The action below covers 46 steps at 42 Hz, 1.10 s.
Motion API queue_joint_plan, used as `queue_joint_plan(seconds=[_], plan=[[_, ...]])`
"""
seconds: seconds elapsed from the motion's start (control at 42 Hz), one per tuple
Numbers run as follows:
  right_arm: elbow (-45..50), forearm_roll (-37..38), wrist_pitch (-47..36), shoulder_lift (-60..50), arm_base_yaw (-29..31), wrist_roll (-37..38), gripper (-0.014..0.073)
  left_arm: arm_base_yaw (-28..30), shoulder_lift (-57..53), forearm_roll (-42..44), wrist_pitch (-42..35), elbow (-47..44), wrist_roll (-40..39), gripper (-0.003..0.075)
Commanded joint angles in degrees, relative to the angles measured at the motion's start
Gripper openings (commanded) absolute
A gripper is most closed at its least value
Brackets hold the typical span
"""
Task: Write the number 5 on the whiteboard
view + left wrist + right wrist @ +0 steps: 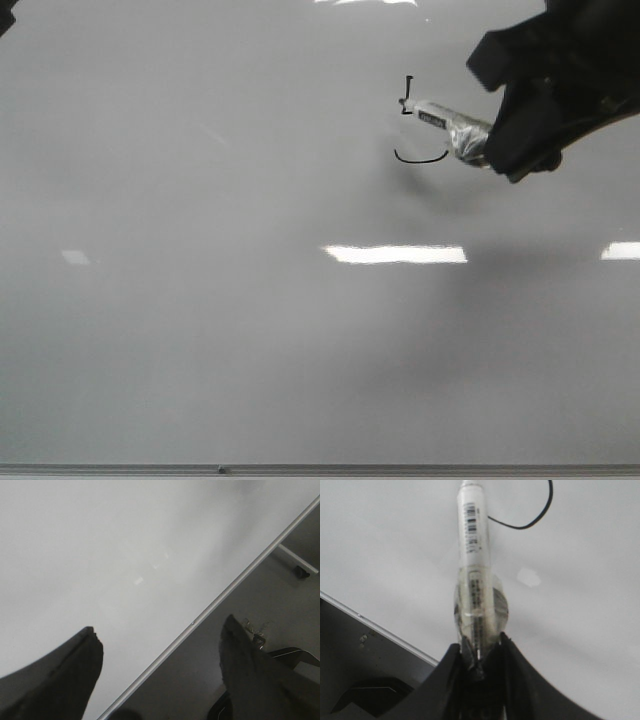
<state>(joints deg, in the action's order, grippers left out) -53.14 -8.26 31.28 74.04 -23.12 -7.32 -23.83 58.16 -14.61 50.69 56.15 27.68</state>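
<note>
where the large glossy pale grey-white whiteboard (250,330) fills the front view, little else lies on it beyond bright rectangular light reflections (395,254) and a thin grey metal edge strip (320,468) along its near side. the black right gripper (481,647) comes in from the upper right of that view and hides part of the board behind its dark bulk; its soft shadow falls on the surface below it. its two fingers are pressed together around a white cylindrical marker pen (474,535), whose lower barrel is wrapped in clear, crinkled tape and carries a small barcode label. the marker's tip rests at the thin black hand-drawn number 5 (418,125) in the upper right part of the board: a short upright stroke and a curved belly line show, while the marker body lies across the middle of the figure. the black left gripper (160,675) hangs over the board's metal edge with its tapered, matte fingers spread wide and nothing between them.
</note>
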Motion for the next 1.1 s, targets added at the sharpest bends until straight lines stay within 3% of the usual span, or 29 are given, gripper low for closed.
queue_joint_plan(seconds=[0.0,0.644,0.858,1.073], plan=[[-1.6,0.2,-4.5,-3.8,0.0,-1.2,-0.0069,0.2,-0.9,-1.4,-3.2,1.4,-0.5,0.0482],[-1.6,2.1,-14.0,3.9,2.3,-1.2,-0.0069,0.2,-0.9,-1.4,-2.6,1.4,-0.5,0.0482],[-1.6,2.9,-13.1,4.6,2.4,-1.2,-0.0069,0.2,-0.9,-1.4,-2.6,1.4,-0.5,0.0482],[-2.1,3.8,-9.8,4.4,7.2,-1.2,-0.0069,0.2,-0.9,-1.4,-2.6,1.4,-0.5,0.0482]])
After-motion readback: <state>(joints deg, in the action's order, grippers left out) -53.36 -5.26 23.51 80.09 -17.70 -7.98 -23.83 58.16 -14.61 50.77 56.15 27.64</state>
